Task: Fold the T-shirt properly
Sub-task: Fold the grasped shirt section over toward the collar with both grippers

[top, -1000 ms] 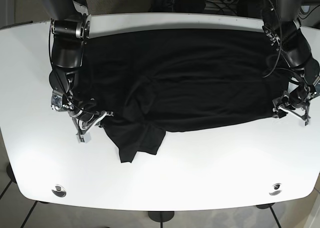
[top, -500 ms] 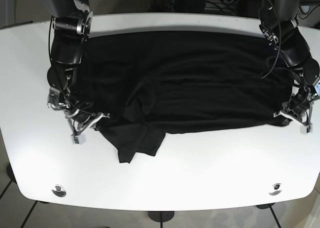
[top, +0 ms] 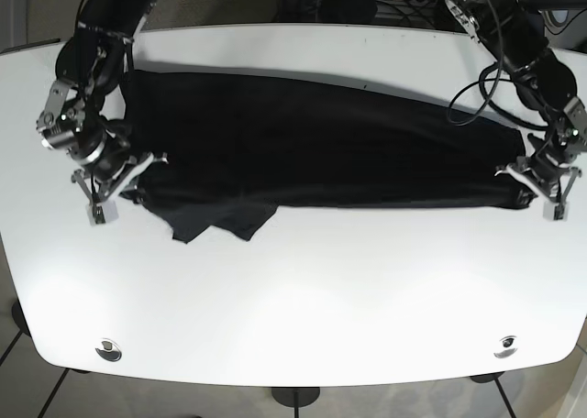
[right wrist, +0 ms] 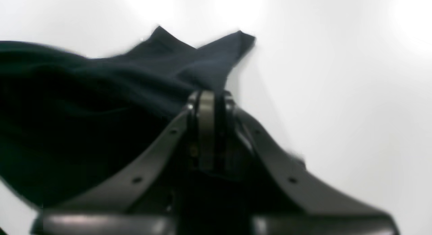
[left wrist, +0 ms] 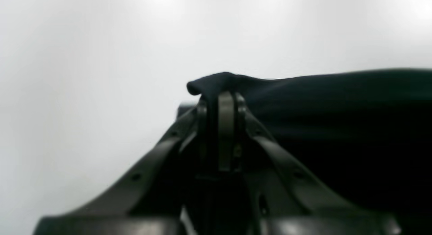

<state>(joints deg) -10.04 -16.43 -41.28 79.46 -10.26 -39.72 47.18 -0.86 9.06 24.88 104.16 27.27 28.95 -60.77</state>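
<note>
I am looking at the black T-shirt (top: 321, 143) stretched across the far half of the white bench (top: 303, 299), running nearly from one side to the other. Both arms are reaching out to its near corners.

My left end effector (top: 541, 187), on the right side of the base view, is sitting at the shirt's near right corner. In the left wrist view its jaws are pressed together with a small fold of black cloth (left wrist: 216, 84) bunched up between and over the tips, so it is gripping the fabric. The rest of the shirt is spreading away to the right of that view, its near edge held up off the bench.

My right end effector (top: 115, 184), on the left side of the base view, is at the shirt's near left edge. In the right wrist view the jaws are likewise closed tight, with the cloth pinched at the tips and two pointed flaps of fabric (right wrist: 202, 56) sticking out beyond them.

Near that end, a sleeve (top: 215, 221) is hanging down from the shirt's raised near edge.
</note>
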